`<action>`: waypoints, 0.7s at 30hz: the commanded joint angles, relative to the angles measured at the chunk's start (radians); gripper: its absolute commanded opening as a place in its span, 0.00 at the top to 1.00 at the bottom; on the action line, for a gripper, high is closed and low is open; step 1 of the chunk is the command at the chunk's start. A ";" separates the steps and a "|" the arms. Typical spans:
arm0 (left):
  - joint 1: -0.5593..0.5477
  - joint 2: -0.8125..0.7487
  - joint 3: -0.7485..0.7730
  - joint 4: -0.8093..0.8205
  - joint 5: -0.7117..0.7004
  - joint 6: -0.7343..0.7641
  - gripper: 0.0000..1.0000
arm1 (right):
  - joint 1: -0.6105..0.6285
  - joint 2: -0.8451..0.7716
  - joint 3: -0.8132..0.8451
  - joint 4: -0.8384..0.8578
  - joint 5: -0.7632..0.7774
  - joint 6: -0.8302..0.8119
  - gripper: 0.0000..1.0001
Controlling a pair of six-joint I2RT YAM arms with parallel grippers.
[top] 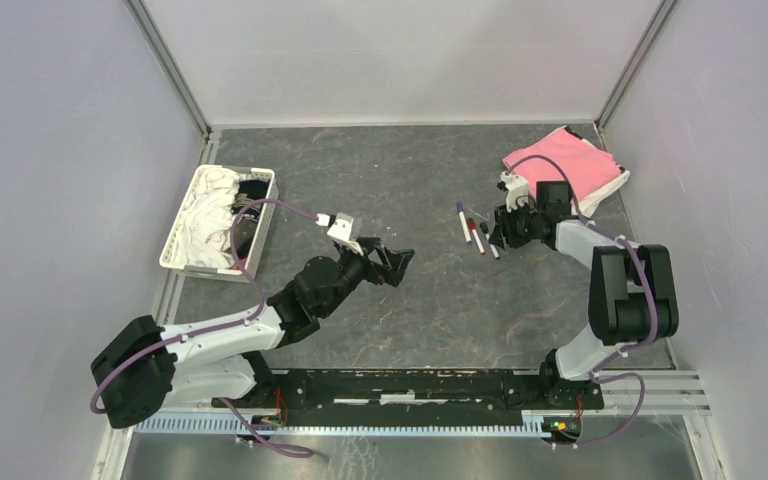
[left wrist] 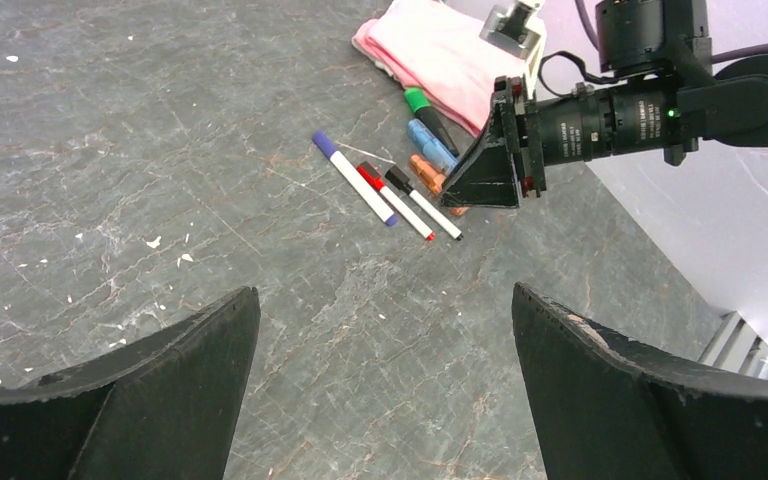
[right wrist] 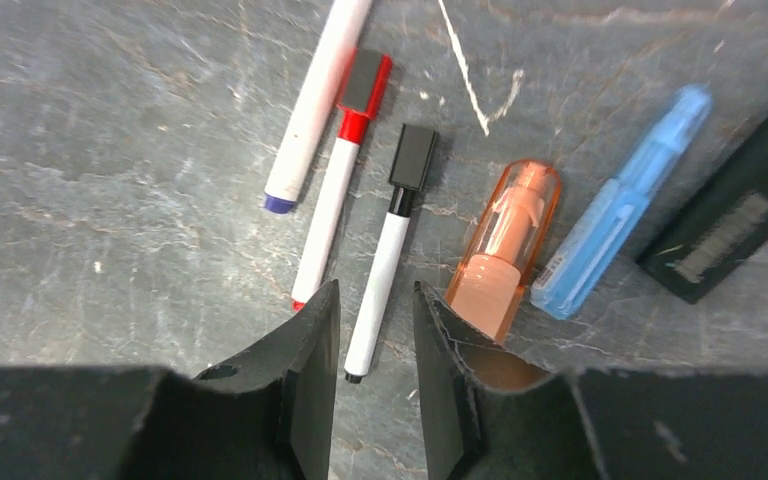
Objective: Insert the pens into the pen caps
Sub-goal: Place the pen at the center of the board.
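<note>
Since these pens (left wrist: 396,203) look light, slick and roll-prone, I'd grab mid-barrel. They lie near the worktop's (top: 440,300) far-right corner, right gripper (right wrist: 375,305) slightly parted around the black-capped pen (right wrist: 390,240), left gripper (left wrist: 385,300) spread wide.

**A:** Where can you bring a gripper in?

**B:** Through the centre and lower middle of the top view. The table (top: 460,310) is bare there.

**A:** And the upper right?

**B:** Crowded. The pens (top: 473,230) lie close side by side, and the right gripper (top: 493,235) straddles the black-capped pen (right wrist: 388,255). The pink cloth (top: 572,165) blocks you behind them. The basket (top: 172,240) fills the upper left, and the left arm (top: 260,325) slants across the lower left.
</note>
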 commanded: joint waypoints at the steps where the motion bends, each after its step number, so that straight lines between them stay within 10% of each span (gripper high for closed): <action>1: 0.030 -0.059 0.045 -0.021 0.049 -0.047 0.00 | -0.009 -0.160 0.037 -0.019 -0.095 -0.101 0.61; 8: 0.273 -0.130 0.153 -0.118 0.247 -0.112 0.00 | -0.092 -0.447 0.029 -0.018 -0.071 -0.234 0.42; 11: 0.423 -0.144 0.260 -0.227 0.326 -0.158 0.00 | -0.112 -0.584 0.011 0.065 0.046 -0.196 0.02; 21: 0.826 -0.026 0.693 -0.709 0.649 -0.120 0.00 | -0.173 -0.607 0.465 -0.207 -0.047 -0.083 0.02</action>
